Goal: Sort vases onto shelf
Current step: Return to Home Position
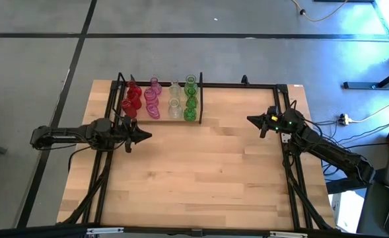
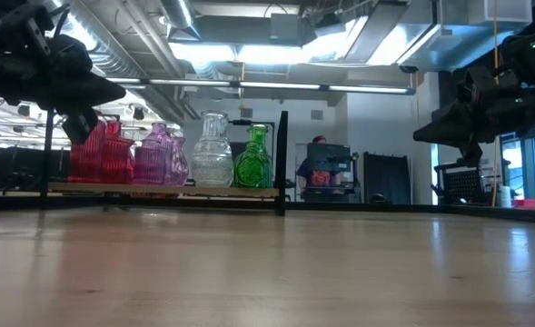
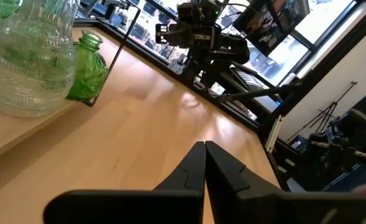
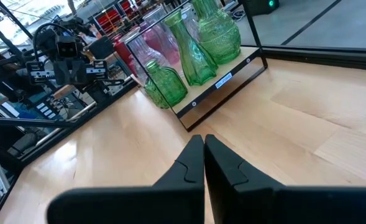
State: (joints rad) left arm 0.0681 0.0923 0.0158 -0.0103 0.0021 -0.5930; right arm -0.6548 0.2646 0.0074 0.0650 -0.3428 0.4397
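Since the vases (image 2: 214,153) stand grouped by colour on the shelf (image 4: 226,84) at the table's far left, no hold is needed: left gripper (image 1: 144,137), nearby, and right gripper (image 1: 252,120), well apart rightward, have fingers pressed together, empty.

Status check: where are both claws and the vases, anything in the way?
Left claw shut, empty, near the shelf. Right claw shut, empty, over the table, right side. Vases on shelf, grouped by colour. Nothing blocking.

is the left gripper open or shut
Shut. The left gripper shows its two fingers pressed together at the tips, with nothing between them.
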